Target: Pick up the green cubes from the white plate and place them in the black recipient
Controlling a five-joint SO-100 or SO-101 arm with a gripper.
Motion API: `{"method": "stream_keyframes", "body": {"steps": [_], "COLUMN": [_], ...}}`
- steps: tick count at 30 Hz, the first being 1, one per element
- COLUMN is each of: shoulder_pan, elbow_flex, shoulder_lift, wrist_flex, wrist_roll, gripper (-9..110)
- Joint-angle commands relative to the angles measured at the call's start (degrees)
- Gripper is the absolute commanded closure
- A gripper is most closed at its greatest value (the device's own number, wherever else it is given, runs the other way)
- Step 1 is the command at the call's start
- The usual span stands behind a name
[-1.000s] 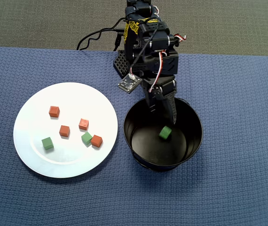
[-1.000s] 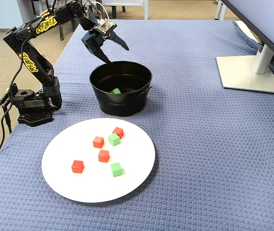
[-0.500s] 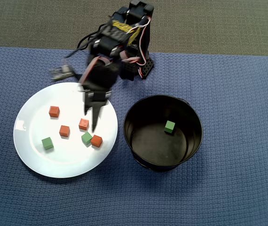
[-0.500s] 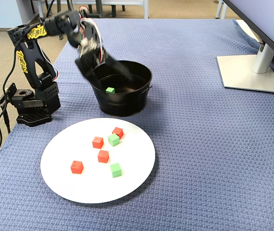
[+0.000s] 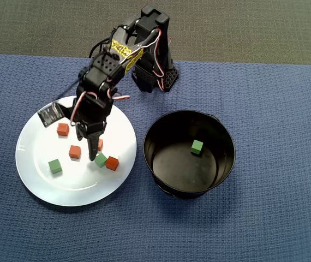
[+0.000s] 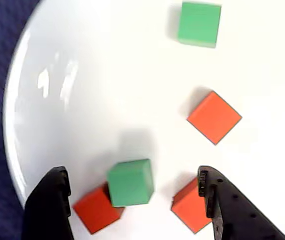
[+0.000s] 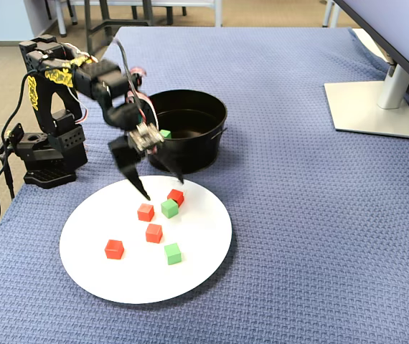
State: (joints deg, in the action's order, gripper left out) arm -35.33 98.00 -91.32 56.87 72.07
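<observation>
Two green cubes lie on the white plate (image 5: 41, 147): one (image 5: 100, 160) touches an orange-red cube, the other (image 5: 55, 166) lies alone to its left in the overhead view. A third green cube (image 5: 197, 146) lies in the black pot (image 5: 221, 147). My gripper (image 5: 95, 148) is open and empty, just above the plate. In the wrist view the gripper (image 6: 131, 174) straddles the nearer green cube (image 6: 130, 182) without touching it; the other green cube (image 6: 199, 24) is at the top. The fixed view shows the gripper (image 7: 163, 188) above that cube (image 7: 169, 208), and the pot (image 7: 190, 154) behind.
Orange-red cubes (image 5: 63, 129) (image 5: 75, 152) (image 5: 112, 163) share the plate; one (image 6: 96, 210) touches the nearer green cube and another (image 6: 192, 207) lies by the right finger. A small black board on the gripper sits above the plate's rim. The arm base (image 5: 155, 76) stands behind. A monitor stand (image 7: 373, 107) is far right.
</observation>
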Motion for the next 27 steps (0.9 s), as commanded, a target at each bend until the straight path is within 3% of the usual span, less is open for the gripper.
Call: {"method": "stream_keyframes", "body": {"steps": [1,12,27], "shoulder_pan": [0.6,0.2,7.1], "elbow_flex": [0.4,-4.8,-0.9], "shoulder_lift": [1.0,13.2,12.6], "wrist_flex": [-3.0,-7.4,-7.3], "wrist_roll": [1.7,2.4,0.1], "gripper": [76,76,73]}}
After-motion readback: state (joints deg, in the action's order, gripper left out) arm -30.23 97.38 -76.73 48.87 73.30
